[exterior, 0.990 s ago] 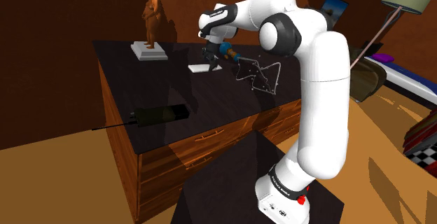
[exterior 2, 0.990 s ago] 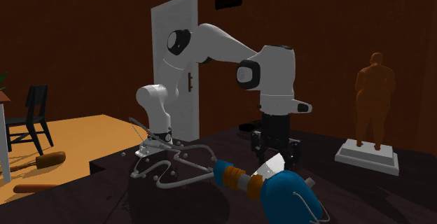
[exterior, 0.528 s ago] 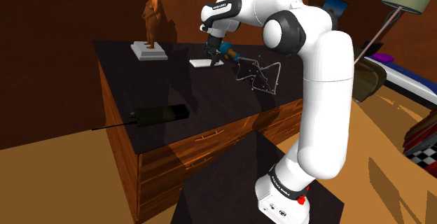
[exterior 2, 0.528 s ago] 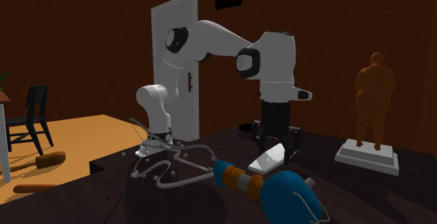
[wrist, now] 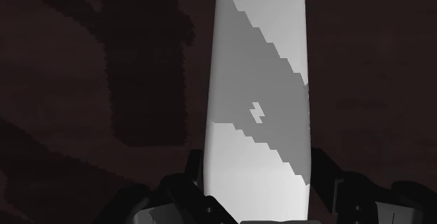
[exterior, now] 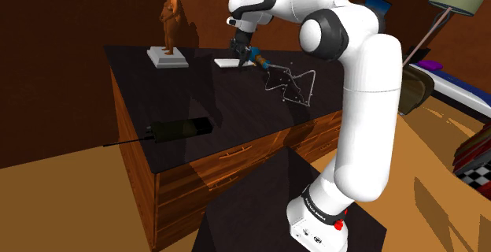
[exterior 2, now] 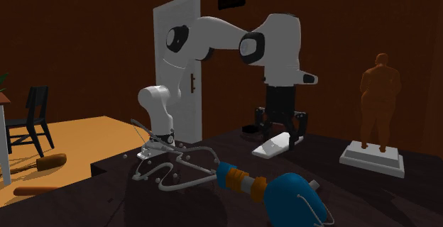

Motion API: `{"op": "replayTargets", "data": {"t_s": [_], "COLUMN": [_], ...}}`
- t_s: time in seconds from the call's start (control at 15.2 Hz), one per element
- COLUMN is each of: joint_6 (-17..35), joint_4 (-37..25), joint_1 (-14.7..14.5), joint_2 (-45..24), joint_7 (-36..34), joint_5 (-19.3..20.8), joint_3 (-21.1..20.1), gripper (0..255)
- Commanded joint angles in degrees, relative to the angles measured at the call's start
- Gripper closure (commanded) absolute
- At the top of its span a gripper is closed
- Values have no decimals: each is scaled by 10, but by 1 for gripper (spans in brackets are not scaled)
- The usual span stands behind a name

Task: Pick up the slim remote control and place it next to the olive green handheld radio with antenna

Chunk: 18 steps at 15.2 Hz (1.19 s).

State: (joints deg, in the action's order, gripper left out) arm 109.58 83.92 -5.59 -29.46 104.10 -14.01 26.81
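The dark tabletop [exterior: 236, 124] tops a wooden chest of drawers [exterior: 228, 160], and several things crowd its far end. In the shoulder view, a brown figurine [exterior: 171, 18] on a pale base stands at about 10 o'clock from the end effector [exterior: 238, 52], apart from it. A blue tool with orange bands [exterior: 256, 56] lies just beside the end effector at 3 o'clock. A tangle of white wire [exterior: 291, 87] spreads at about 4 o'clock, near it but not touching. The olive green radio [exterior: 179, 128] lies flat, well apart at about 7 o'clock, close to the tabletop's front edge. Its thin antenna runs out past the edge toward 8 o'clock.

The end effector is pinching the slim remote [exterior: 229, 63], a plain white-grey slab, across its narrow width. In the wrist view the black fingers [wrist: 178, 200] clasp both long sides at one end, and the rest of the slab reaches out ahead of them over the dark surface. In the second exterior view the remote hangs tilted, with its free end dipping toward 8 o'clock, and it looks raised off the tabletop. In that view the blue tool lies at about 6 o'clock from the remote, the figurine at 3 o'clock, and a white door [exterior 2: 177, 69] behind the arm at 10 o'clock.
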Motion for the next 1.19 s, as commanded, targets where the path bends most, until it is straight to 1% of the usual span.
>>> {"op": "replayTargets", "data": {"t_s": [0.0, 0.13, 0.33, 0.59, 0.86, 1.12], "joint_6": [-13, -21, 14, 50, 76, 93], "joint_4": [-9, -16, 78, 184, 273, 349], "joint_1": [0, 1, -43, -92, -132, -162], "joint_2": [4, 6, 71, 150, 223, 290], "joint_7": [-2, -3, -31, -79, -137, -199], "joint_5": [2, 3, 28, 63, 99, 132], "joint_3": [1, 2, 6, 6, -4, -23], "gripper": [255, 255, 255, 255, 255, 255]}}
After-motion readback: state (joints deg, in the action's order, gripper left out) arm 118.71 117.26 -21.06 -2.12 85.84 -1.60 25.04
